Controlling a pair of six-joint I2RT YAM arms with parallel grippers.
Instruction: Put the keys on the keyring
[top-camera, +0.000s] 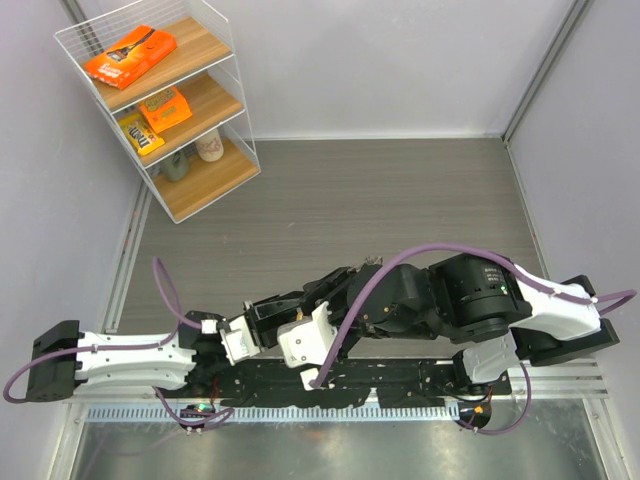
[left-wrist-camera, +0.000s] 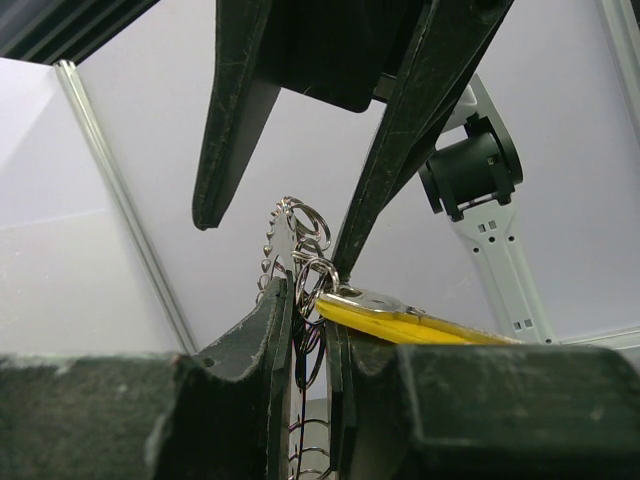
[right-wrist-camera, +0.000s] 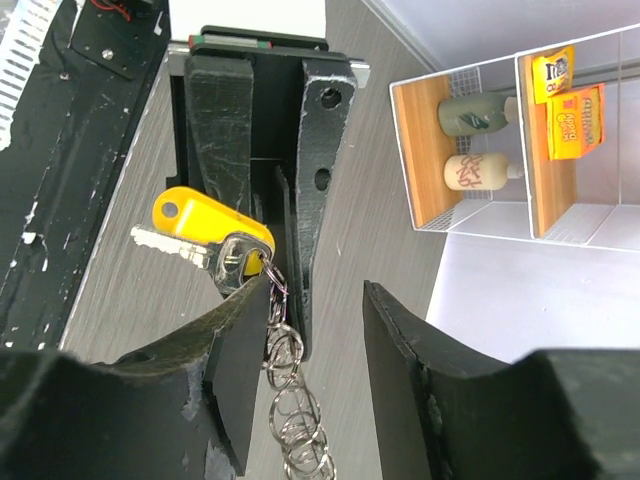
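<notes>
The floppy keyring of small silvery metal rings is held in the air between the two arms, above the grey wood-grain worktop and towards its near edge. It is grasped by the left fingers, which are clenched almost together on it. At that grip a flat yellow key with a hole in its head and a small silvery key are seen lying together, jutting out to one side of the left fingers. They are threaded on the keyring. The right fingers are about half open and closing. The free length of the keyring hangs just beside the inner face of one of them.
</notes>
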